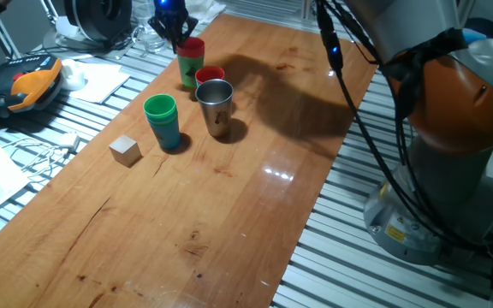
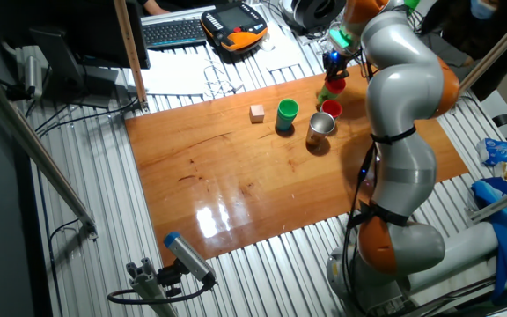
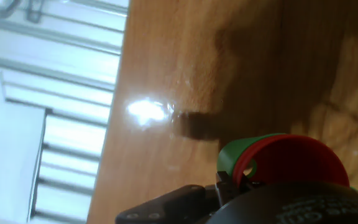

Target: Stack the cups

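Note:
At the table's far edge a red cup (image 1: 193, 48) sits nested in a green cup (image 1: 187, 73). My gripper (image 1: 181, 38) comes down from above, its dark fingers shut on the red cup's rim. In the hand view the red cup (image 3: 294, 158) and the green cup (image 3: 241, 152) fill the lower right, with a fingertip (image 3: 229, 180) at the rim. In front of them stand another red cup (image 1: 210, 76), a shiny steel cup (image 1: 216, 104), and a green cup (image 1: 160, 109) nested in a blue cup (image 1: 169, 134). From the other side I see the gripper (image 2: 332, 70), steel cup (image 2: 320, 129) and green cup (image 2: 288, 112).
A small wooden cube (image 1: 125, 151) lies left of the green-on-blue stack. An orange pendant (image 1: 32, 85), papers and cables lie off the table's left edge. The arm's base (image 1: 452, 171) stands to the right of the wooden table (image 1: 195, 222).

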Controlling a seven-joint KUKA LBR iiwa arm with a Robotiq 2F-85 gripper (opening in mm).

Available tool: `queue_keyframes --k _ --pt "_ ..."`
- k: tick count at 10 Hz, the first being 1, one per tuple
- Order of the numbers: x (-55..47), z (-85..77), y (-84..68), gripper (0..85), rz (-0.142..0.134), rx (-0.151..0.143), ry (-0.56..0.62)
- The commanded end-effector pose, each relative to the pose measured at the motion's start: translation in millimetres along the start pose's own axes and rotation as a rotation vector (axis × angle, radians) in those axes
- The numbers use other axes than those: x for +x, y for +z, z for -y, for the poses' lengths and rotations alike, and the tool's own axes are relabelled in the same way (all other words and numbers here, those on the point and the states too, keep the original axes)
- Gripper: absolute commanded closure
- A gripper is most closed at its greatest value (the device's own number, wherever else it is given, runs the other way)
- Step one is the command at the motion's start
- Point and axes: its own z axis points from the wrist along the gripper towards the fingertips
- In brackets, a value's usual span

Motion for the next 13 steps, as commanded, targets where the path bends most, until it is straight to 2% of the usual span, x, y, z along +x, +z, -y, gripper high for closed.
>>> queue_keyframes --k 1,3,5,7,8,9,10,13 --pt "3.1 1.3 -3.6 85.0 -0.003 -0.003 0.004" --pt "10.9 6.3 -14.4 85.0 -0.002 -0.009 0.021" --pt "12.6 7.1 -15.6 85.0 0.0 -0.014 0.026" --pt "13.0 6.4 -14.7 85.0 -0.001 -0.007 0.023" --pt "13.0 6.4 -14.7 85.0 0.016 0.001 0.04" --pt "13.0 6.4 -14.7 85.0 0.04 -0.005 0.075" --pt "13.0 6.4 -14.7 85.0 0.051 -0.009 0.083" --pt "13.0 6.4 -14.7 85.0 -0.009 0.009 0.082"
